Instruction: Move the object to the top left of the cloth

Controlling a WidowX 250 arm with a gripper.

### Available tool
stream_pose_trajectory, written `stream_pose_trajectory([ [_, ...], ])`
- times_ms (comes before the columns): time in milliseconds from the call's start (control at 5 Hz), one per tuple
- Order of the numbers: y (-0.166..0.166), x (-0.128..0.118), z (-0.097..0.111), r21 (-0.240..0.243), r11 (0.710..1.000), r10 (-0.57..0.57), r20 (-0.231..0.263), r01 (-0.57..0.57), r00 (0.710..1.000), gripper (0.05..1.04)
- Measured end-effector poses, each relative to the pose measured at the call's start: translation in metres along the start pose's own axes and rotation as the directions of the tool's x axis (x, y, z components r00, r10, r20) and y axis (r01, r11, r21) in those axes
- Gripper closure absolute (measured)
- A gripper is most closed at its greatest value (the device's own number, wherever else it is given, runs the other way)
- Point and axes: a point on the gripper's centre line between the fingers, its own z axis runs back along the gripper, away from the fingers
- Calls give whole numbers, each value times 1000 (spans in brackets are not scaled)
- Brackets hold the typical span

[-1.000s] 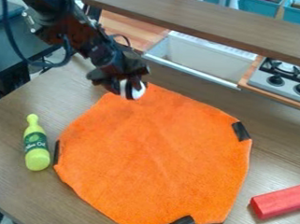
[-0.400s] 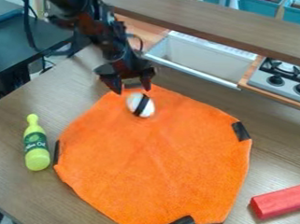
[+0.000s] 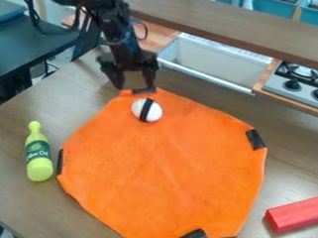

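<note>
Far left, dark side table [image 3: 32, 48], running off the edge of view. Yellow-green bottle [image 3: 39, 158] with a dark green label stands on the wood table [image 3: 16, 194], narrow end up, left of the cloth and apart from it. Orange cloth [image 3: 163, 166] lies spread out, a bit wrinkled, black tape [image 3: 60, 162] at its left edge, more at the top, bottom and right. Arm [image 3: 116, 27] comes in from upper left; gripper [image 3: 134, 86] hangs at the cloth's top edge, released, fingers spread well apart. White egg [image 3: 147, 110] with a black band is on the cloth, near the top edge, left of the cloth's middle, just below the gripper in view and apart from it. Further right, behind the table, white basin [image 3: 207, 62] under a brown shelf [image 3: 225, 24]. Teal bins [image 3: 272, 7] up top right. Stove [image 3: 292, 88] with dark knobs at the right edge. Red block [image 3: 296, 214] lower right, on the table, slanted, right of the cloth, cut off by the edge.
</note>
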Motion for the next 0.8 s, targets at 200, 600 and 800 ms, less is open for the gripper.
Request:
stream_pose_trajectory([
  [200, 13, -3, 1, 138, 989, -59, -20, 61, 998, 83],
  [600, 10, 1, 36, 178, 965, -197, -2, 194, 980, 83],
  [800, 7, -6, 43, 88, 947, -305, -70, 310, 950, 83],
])
